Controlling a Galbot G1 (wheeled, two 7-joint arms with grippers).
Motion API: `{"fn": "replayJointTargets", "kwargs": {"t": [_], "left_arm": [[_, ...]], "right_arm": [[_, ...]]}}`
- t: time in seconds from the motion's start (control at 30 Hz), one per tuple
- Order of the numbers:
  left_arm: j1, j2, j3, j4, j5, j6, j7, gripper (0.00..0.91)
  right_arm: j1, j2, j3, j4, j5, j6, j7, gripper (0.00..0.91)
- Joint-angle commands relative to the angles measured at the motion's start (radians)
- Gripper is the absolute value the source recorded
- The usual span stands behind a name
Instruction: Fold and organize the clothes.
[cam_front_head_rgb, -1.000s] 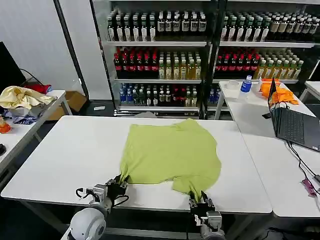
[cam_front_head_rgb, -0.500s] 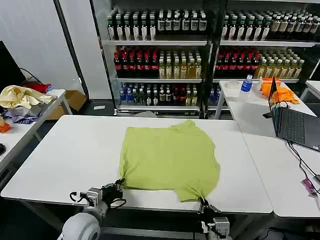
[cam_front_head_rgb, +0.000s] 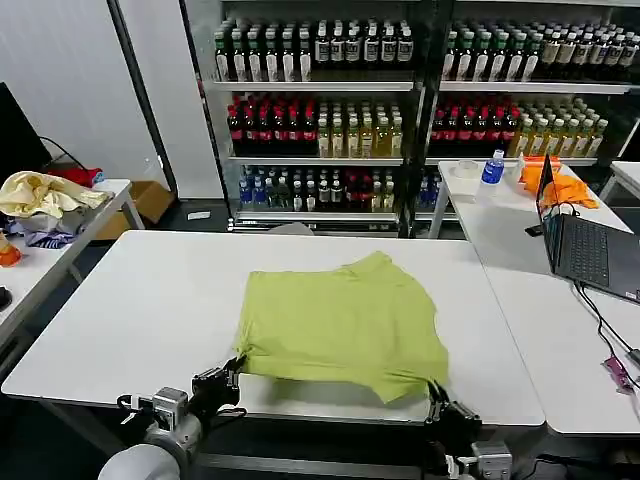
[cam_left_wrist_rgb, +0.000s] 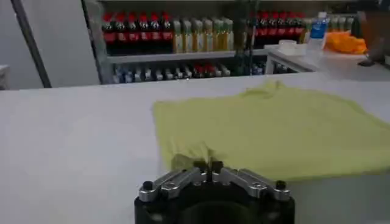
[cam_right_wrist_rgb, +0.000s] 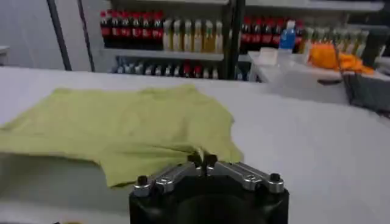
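Note:
The clothes are one lime-green T-shirt (cam_front_head_rgb: 340, 322) lying on the white table (cam_front_head_rgb: 150, 300), its near edge drawn toward me and slightly lifted. My left gripper (cam_front_head_rgb: 233, 373) is shut on the shirt's near left corner; the left wrist view shows the T-shirt (cam_left_wrist_rgb: 274, 131) spread beyond the left gripper (cam_left_wrist_rgb: 208, 165). My right gripper (cam_front_head_rgb: 436, 391) is shut on the near right corner at the table's front edge. Through the right wrist camera the T-shirt (cam_right_wrist_rgb: 122, 125) bunches at the right gripper (cam_right_wrist_rgb: 202, 160).
A side table at left holds a heap of pale yellow and grey clothes (cam_front_head_rgb: 42, 205). At right a laptop (cam_front_head_rgb: 585, 250) with cables, a water bottle (cam_front_head_rgb: 491, 168) and orange cloth (cam_front_head_rgb: 560, 185) sit on other tables. Drink shelves (cam_front_head_rgb: 320, 110) stand behind.
Both grippers have drawn back toward me and spread apart, pulling the shirt's near edge forward. The shirt has stretched wider and its far end slid closer.

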Motion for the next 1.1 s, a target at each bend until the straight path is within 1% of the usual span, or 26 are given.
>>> {"fn": "replayJointTargets", "kwargs": {"t": [0.03, 0.07, 0.17, 0.4, 0.7, 0.9, 0.93, 0.97, 1.0, 1.03, 1.1], "left_arm": [[-0.145, 0.007, 0.062, 0.136, 0.006, -0.008, 0.001, 0.020], [-0.174, 0.004, 0.074, 0.163, 0.006, -0.010, 0.002, 0.020], [-0.243, -0.001, 0.108, 0.227, 0.010, -0.015, 0.002, 0.020], [-0.354, -0.008, 0.178, 0.342, 0.038, -0.020, 0.006, 0.020], [-0.366, -0.022, 0.209, 0.391, 0.080, -0.025, 0.010, 0.020], [-0.351, -0.023, 0.205, 0.388, 0.082, -0.029, 0.009, 0.020], [-0.349, -0.023, 0.203, 0.386, 0.082, -0.031, 0.008, 0.030], [-0.348, -0.023, 0.202, 0.385, 0.082, -0.032, 0.007, 0.091], [-0.348, -0.024, 0.201, 0.384, 0.081, -0.035, 0.008, 0.514], [-0.347, -0.024, 0.199, 0.382, 0.080, -0.036, 0.009, 0.907], [-0.341, -0.022, 0.193, 0.371, 0.074, -0.042, 0.011, 0.907]], "right_arm": [[0.140, -0.066, 0.023, -0.084, 0.009, 0.010, -0.009, 0.000], [0.195, -0.077, 0.006, -0.121, 0.015, 0.008, -0.009, 0.000], [0.285, -0.094, -0.026, -0.185, 0.024, -0.003, -0.013, 0.000], [0.426, -0.127, -0.076, -0.290, 0.037, -0.043, -0.025, 0.000], [0.475, -0.115, -0.119, -0.398, 0.017, -0.045, -0.038, 0.000], [0.471, -0.088, -0.135, -0.429, -0.008, -0.045, -0.042, 0.000], [0.468, -0.085, -0.137, -0.431, -0.011, -0.045, -0.042, 0.000], [0.466, -0.081, -0.140, -0.433, -0.018, -0.045, -0.043, 0.000], [0.464, -0.078, -0.141, -0.435, -0.021, -0.045, -0.043, 0.151], [0.461, -0.072, -0.145, -0.439, -0.032, -0.045, -0.039, 0.907], [0.456, -0.066, -0.146, -0.438, -0.040, -0.046, -0.039, 0.907]]}}
